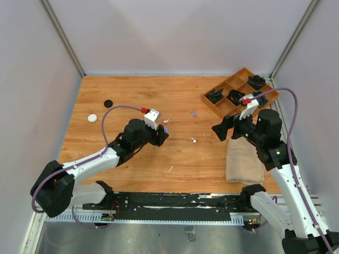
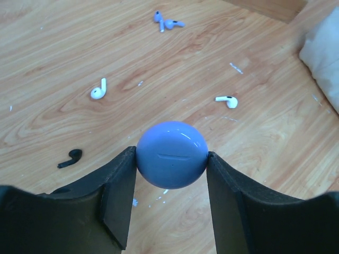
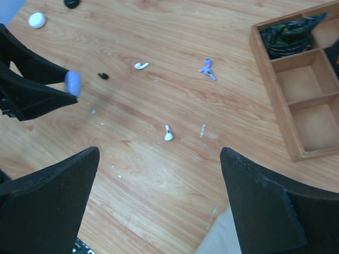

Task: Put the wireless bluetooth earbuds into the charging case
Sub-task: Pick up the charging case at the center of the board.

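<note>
My left gripper (image 2: 171, 159) is shut on a round lavender-blue charging case (image 2: 171, 151), closed, held well above the wood. It also shows in the right wrist view (image 3: 72, 83). Loose earbuds lie ahead of it: a black one (image 2: 70, 157), a white one (image 2: 98, 90), another white one (image 2: 228, 100) and a lavender pair (image 2: 167, 22). In the top view the left gripper (image 1: 161, 133) is mid-table and the lavender pair (image 1: 194, 112) lies to its right. My right gripper (image 3: 159, 151) is open and empty, hovering above the table near a white earbud (image 3: 168, 133).
A wooden compartment tray (image 1: 241, 92) with black items stands at the back right. A beige cloth (image 1: 243, 159) lies under the right arm. A black disc (image 1: 108, 103) and a white disc (image 1: 92, 118) sit at the left. A thin white sliver (image 1: 170, 169) lies near the front.
</note>
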